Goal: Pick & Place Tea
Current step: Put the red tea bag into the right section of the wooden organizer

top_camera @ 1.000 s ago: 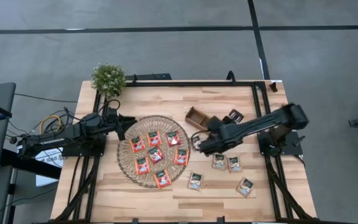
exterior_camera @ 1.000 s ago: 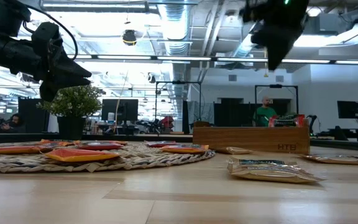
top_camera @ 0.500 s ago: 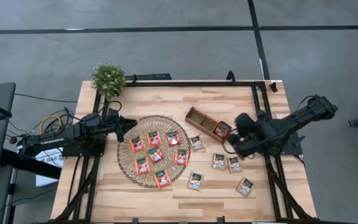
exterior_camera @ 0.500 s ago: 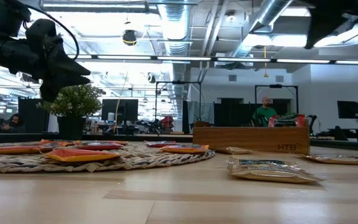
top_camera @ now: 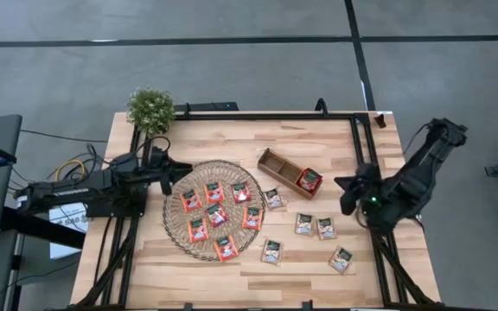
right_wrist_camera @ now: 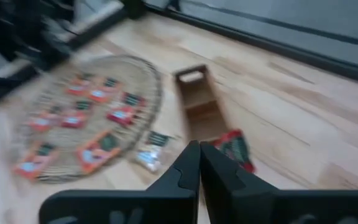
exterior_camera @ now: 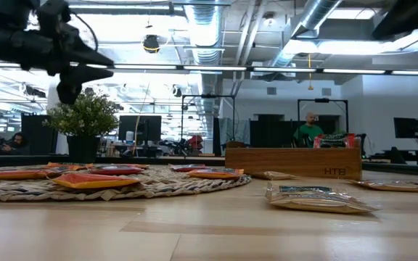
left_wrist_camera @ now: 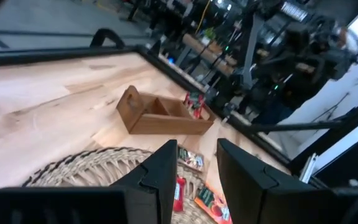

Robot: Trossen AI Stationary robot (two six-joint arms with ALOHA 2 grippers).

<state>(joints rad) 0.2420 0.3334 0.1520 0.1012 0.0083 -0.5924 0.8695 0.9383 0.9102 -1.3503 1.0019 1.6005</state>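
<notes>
Several red-orange tea sachets (top_camera: 216,214) lie flat on the round wicker mat (top_camera: 173,231). Several green-and-pale sachets (top_camera: 305,224) lie on the bare wood to the mat's right. One red sachet (top_camera: 309,180) stands in the right compartment of the wooden tray (top_camera: 277,162). My left gripper (left_wrist_camera: 194,171) hovers open and level above the mat's far left rim, with nothing between its fingers. My right gripper (right_wrist_camera: 199,165) is shut and empty, drawn back above the table's right edge (top_camera: 349,192) and slanting down toward the tray (right_wrist_camera: 197,102).
A small potted plant (top_camera: 150,109) stands at the far left corner. A black frame (top_camera: 353,117) runs along the table's far and side edges. Bare wood lies along the near edge and far of the tray.
My right gripper has swung away from the mat's right rim, past the tray, to the table's right edge, turning as it went. My left gripper has risen a little above the mat's rim. The sachets lie as before.
</notes>
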